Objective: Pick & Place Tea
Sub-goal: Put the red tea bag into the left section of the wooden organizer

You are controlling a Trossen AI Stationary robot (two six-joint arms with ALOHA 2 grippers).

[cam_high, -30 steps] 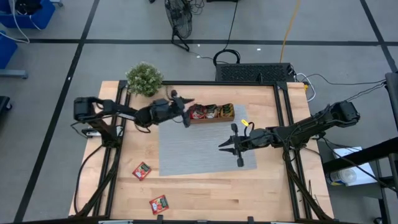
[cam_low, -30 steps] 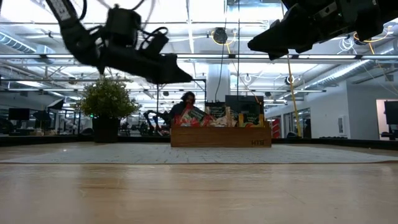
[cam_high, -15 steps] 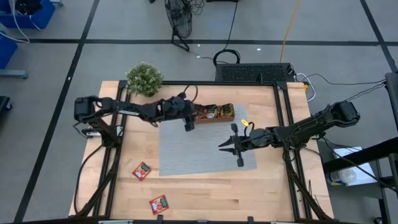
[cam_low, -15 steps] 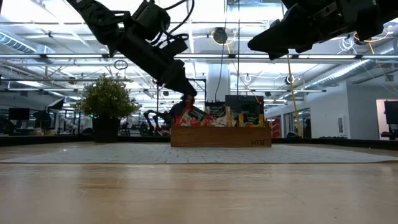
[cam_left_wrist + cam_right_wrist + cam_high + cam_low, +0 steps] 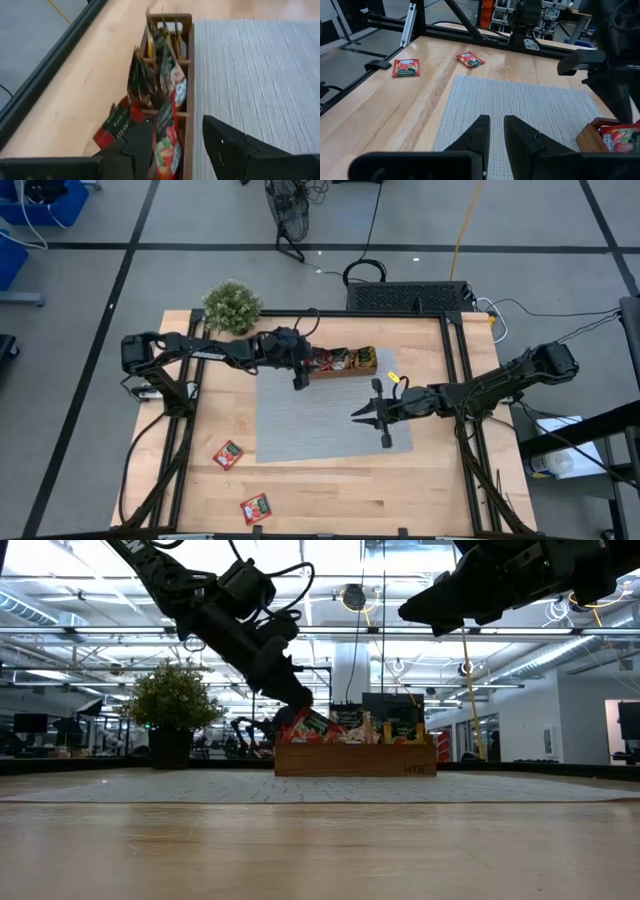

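The tea packets point(image 5: 159, 75) stand on edge, packed in the brown wooden tray point(image 5: 345, 372) at the far edge of the grey mat point(image 5: 310, 420). My left gripper point(image 5: 176, 121) is open and slants down over the tray's left end point(image 5: 298, 700). A red packet point(image 5: 166, 145) stands in the nearest compartment between its fingers. A dark red packet point(image 5: 117, 127) leans outward beside one finger. Two more red packets point(image 5: 228, 453) point(image 5: 255, 508) lie flat on the wood near the front left. My right gripper point(image 5: 360, 415) hangs shut above the mat's right part. My left gripper's fingers point(image 5: 137, 145) stand on either side of the red packet at the tray's left end, slanting down from the table's left. Whether either finger touches that packet or the leaning dark red one, I cannot tell.
A small potted plant point(image 5: 232, 307) stands at the table's far left corner. Black frame rails point(image 5: 190, 380) run along the left and right sides. The right wrist view shows the two loose packets point(image 5: 406, 67) point(image 5: 470, 59) beyond the mat point(image 5: 520, 110).
My left gripper has moved a little toward the tray's left end and tipped from nearly level to slanting down at it. Its fingers have kept the same gap.
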